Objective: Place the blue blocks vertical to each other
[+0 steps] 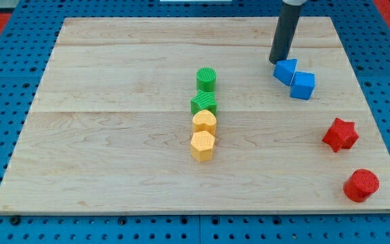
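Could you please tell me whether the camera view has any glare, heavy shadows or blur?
Camera view: even, soft light, no glare on the board; only faint shadows under the blue blocks; my tip, at their upper left, and every block look sharp.

Illumination is bright, even and diffuse. Blocks cast only short, soft shadows on the table (114,68). Focus is sharp to all four table edges; no glare or blur.

Rod upright, view's top right.
My tip (277,62) is down at surface level; rod points straight down, no claw fitted.
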